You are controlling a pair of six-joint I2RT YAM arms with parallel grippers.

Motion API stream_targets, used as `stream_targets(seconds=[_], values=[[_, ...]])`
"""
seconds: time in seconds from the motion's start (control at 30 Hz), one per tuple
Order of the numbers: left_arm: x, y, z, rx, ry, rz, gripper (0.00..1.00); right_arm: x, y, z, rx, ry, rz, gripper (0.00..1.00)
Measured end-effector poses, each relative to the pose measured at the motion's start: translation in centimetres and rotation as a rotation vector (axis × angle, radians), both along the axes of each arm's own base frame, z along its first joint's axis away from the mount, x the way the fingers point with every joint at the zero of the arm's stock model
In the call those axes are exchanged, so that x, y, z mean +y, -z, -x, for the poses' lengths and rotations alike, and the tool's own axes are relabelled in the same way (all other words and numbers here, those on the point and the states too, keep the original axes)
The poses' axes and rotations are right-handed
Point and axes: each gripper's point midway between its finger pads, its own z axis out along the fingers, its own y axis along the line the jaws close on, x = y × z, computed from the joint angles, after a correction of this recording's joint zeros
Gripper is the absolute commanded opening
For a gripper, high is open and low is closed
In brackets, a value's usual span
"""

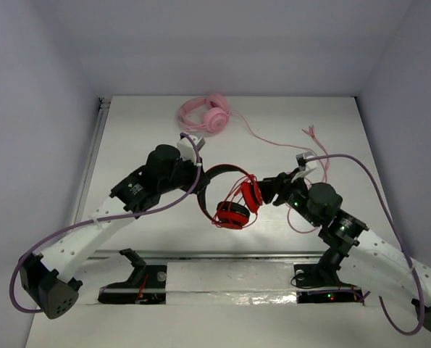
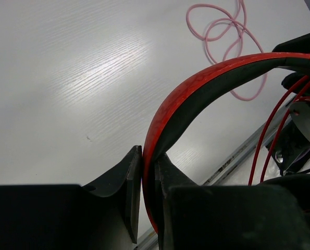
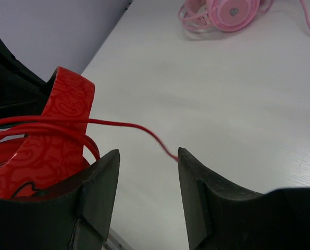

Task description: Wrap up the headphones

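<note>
The left gripper (image 2: 148, 156) is clamped on the headband (image 2: 196, 88) of the headphones (image 1: 237, 206). The right gripper (image 3: 148, 156) stands open just beside them. The cable (image 3: 118, 124) runs toward the gap, perhaps touching one finger.

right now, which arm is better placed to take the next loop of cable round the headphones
Right, probably. The right gripper is open with the red cable running into the gap between its fingers. The left gripper is shut on the headband, busy steadying the headphones.
</note>
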Motion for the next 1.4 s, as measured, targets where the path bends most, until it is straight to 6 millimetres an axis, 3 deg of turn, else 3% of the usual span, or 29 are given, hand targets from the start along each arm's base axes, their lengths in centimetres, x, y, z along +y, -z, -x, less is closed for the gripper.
stream_targets(seconds=[0.13, 0.27, 0.4, 0.6, 0.67, 0.7, 0.9, 1.0, 1.2, 1.4], values=[[-0.2, -0.5, 0.4, -0.002, 0.013, 0.022, 0.00, 1.4, -0.2, -0.1, -0.016, -0.050, -0.016, 0.50], [-0.3, -1.1, 0.5, -0.009, 0.017, 0.043, 0.00, 2.8, 1.2, -0.2, -0.005, -0.101, -0.020, 0.49], [-0.2, -1.4, 0.6, -0.016, 0.016, 0.055, 0.00, 3.2, 2.8, -0.2, 0.014, -0.114, -0.009, 0.52], [-0.4, -1.4, 0.7, -0.016, 0.017, 0.074, 0.00, 3.4, 2.9, -0.4, 0.004, -0.113, -0.023, 0.52], [-0.4, -1.2, 0.8, -0.011, 0.018, 0.076, 0.00, 3.6, 3.1, -0.6, 0.005, -0.114, -0.022, 0.45], [-0.4, -1.2, 0.8, -0.010, 0.019, 0.077, 0.00, 3.7, 3.2, -0.6, 0.005, -0.115, -0.021, 0.32], [-0.4, -1.1, 0.8, -0.007, 0.014, 0.079, 0.00, 4.1, 3.7, -0.6, 0.018, -0.133, -0.014, 0.19], [-0.4, -1.2, 0.7, -0.006, 0.003, 0.081, 0.00, 4.2, 3.7, -0.4, 0.023, -0.142, -0.020, 0.00], [-0.3, -0.9, -0.2, -0.002, -0.067, 0.110, 0.00, 4.3, 3.3, 0.1, 0.054, -0.149, -0.073, 0.00], [0.6, 2.6, -1.6, 0.042, -0.220, 0.135, 0.00, 5.6, 5.2, 0.8, 0.189, -0.189, -0.126, 0.06]])
